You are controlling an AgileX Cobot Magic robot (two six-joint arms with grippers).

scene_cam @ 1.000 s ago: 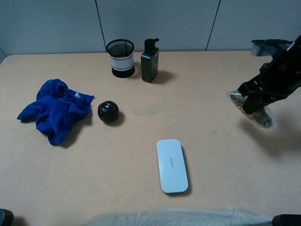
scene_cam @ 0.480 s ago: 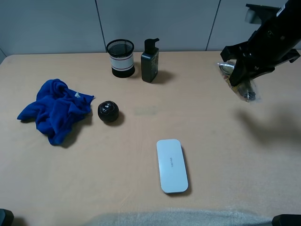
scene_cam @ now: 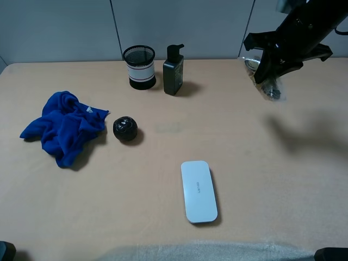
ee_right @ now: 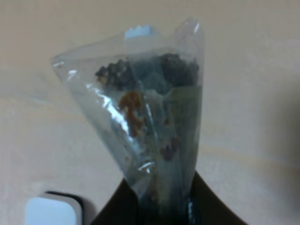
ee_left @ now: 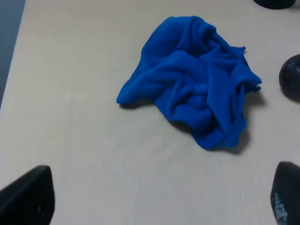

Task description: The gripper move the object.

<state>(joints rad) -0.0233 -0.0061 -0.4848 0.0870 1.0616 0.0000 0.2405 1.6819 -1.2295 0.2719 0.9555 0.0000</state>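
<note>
overhead view of a pale wooden desk point(scene_cam: 163, 163). in the upper right of the frame, the black right hand point(scene_cam: 262, 69) is pinched onto a small crinkly clear packet point(scene_cam: 271, 90) with dark brown and olive contents. the packet hangs in the air above the desk, tilted, with its lower end poking out below the hand; a soft shadow lies on the desk lower in the frame.

the right wrist view shows the packet point(ee_right: 145, 122) close up, its narrow end clamped between two dark fingers point(ee_right: 117, 208) at the bottom edge.

a crumpled blue cloth point(scene_cam: 64, 125) lies at the left, with a black ball point(scene_cam: 125, 128) just beside it. a mesh pen cup point(scene_cam: 139, 66) and a black bottle point(scene_cam: 173, 69) stand near each other at the upper centre. a flat white rounded case point(scene_cam: 198, 190) lies at the lower centre, well apart from the packet.

in the left wrist view, the left hand point(ee_left: 157, 206) has its fingers spread wide with nothing between them, above bare desk near the blue cloth point(ee_left: 197, 89).
</note>
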